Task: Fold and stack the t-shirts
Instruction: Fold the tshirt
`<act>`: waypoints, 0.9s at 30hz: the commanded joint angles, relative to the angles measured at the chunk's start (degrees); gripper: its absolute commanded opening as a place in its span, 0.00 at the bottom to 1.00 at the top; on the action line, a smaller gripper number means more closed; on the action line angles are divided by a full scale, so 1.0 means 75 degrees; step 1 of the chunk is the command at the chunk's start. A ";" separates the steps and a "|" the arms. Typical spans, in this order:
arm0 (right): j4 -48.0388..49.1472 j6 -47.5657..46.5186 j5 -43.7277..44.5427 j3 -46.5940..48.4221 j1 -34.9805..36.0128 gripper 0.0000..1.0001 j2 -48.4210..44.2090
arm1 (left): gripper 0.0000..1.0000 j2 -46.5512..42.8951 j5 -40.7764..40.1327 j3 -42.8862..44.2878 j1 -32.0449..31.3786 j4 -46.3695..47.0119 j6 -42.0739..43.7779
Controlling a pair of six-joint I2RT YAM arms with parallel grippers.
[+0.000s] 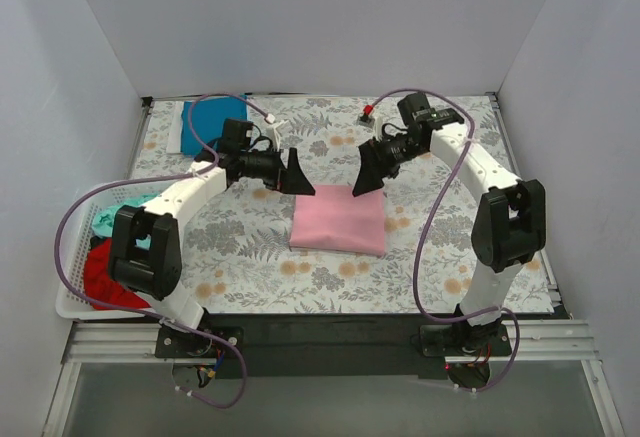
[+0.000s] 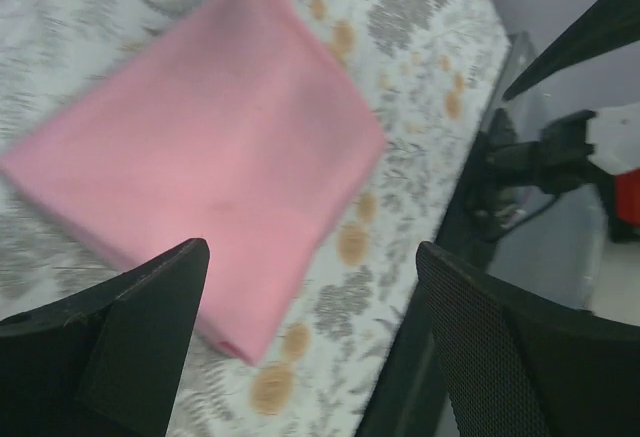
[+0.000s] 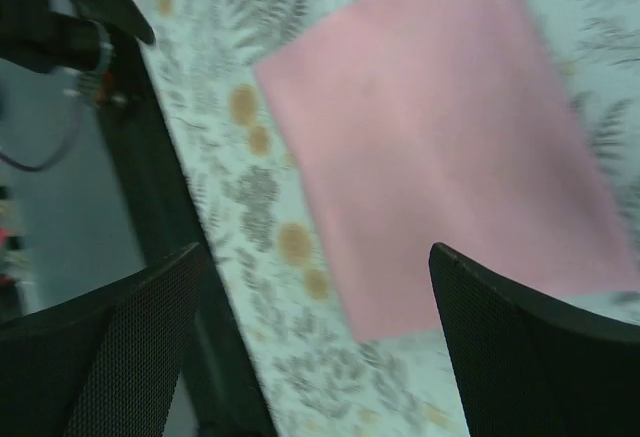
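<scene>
Pink shirt (image 1: 338, 222) lies folded; left gripper (image 1: 297, 175) and right gripper (image 1: 362, 179) gape empty; pinching shallowly, I could unfold it.

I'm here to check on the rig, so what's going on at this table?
Two robot arms are working on t-shirts. A pink t-shirt lies folded flat mid-table; the left gripper and right gripper hover open over its far corners, holding nothing. A blue shirt lies folded at the far left, and more clothes wait in the white basket.

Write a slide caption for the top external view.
Left hand and right hand hover open over the far edge of the folded pink t-shirt; a blue garment lies far left.
</scene>
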 commanded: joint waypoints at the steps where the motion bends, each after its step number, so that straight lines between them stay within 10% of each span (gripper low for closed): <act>1: 0.1423 0.2281 -0.2034 -0.1536 0.0208 0.98 -0.0317 | 0.85 -0.0119 0.0776 -0.0830 -0.0620 0.0815 -0.2503; 14: 0.4954 0.5916 -0.2164 -0.4678 0.0794 0.98 -0.0483 | 0.87 0.0712 0.0390 -0.2389 -0.1419 0.2680 -0.4756; 27: 0.4476 0.4407 -0.1249 -0.5428 -0.0108 0.98 0.0830 | 0.86 0.2084 -0.0115 -0.3256 -0.0540 0.2833 -0.4580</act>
